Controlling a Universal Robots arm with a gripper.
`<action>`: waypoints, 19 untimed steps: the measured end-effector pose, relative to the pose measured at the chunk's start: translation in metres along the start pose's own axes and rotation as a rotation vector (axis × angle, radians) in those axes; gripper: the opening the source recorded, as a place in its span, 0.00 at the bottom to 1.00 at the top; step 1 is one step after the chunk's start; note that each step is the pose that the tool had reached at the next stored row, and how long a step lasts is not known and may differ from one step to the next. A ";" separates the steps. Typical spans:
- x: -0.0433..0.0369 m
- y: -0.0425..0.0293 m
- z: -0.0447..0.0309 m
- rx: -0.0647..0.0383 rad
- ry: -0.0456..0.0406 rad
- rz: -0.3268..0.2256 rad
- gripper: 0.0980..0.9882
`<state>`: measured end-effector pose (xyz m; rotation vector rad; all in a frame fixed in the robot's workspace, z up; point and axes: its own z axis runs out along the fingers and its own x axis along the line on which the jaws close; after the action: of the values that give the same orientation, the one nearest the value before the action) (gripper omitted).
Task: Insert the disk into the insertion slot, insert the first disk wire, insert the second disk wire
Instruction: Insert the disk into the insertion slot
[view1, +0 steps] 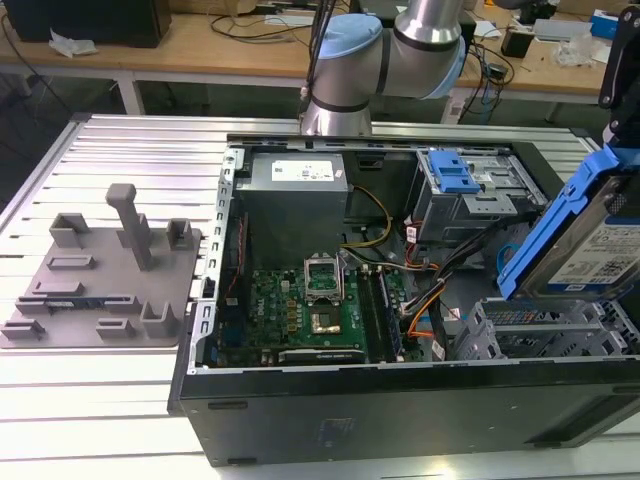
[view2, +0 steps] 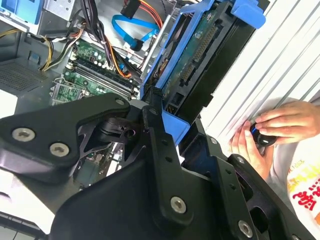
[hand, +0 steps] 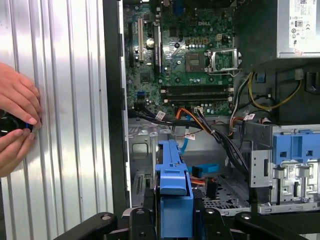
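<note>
The disk (view1: 588, 252), a silver drive with a white label in a blue caddy, hangs tilted over the right end of the open computer case. My gripper (view2: 167, 119) is shut on the caddy's end, with black fingers (hand: 150, 212) on both sides of the blue frame (hand: 174, 192). Below the disk lies the insertion slot (view1: 535, 335), a low grey perforated cage; the disk is above it and apart from it. A loose blue wire (hand: 205, 170) and orange wires (view1: 425, 300) lie beside the cage, unplugged from the disk.
A taller grey cage with a blue latch (view1: 462, 188) stands behind the slot. The motherboard (view1: 310, 310) and power supply (view1: 295, 185) fill the case's left half. A grey fixture plate (view1: 100, 280) sits on the exterior view's left. A person's hands (hand: 15, 122) hold a small black device beside the case.
</note>
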<state>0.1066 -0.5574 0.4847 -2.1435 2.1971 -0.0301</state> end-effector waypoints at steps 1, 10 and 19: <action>-0.0020 0.0001 0.0003 0.000 0.0013 0.000 0.30; -0.0084 -0.0002 0.0032 0.000 0.0078 0.000 0.30; -0.0087 -0.0003 0.0045 -0.001 0.0121 -0.001 0.30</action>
<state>0.1074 -0.5485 0.4806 -2.1502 2.2033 -0.0423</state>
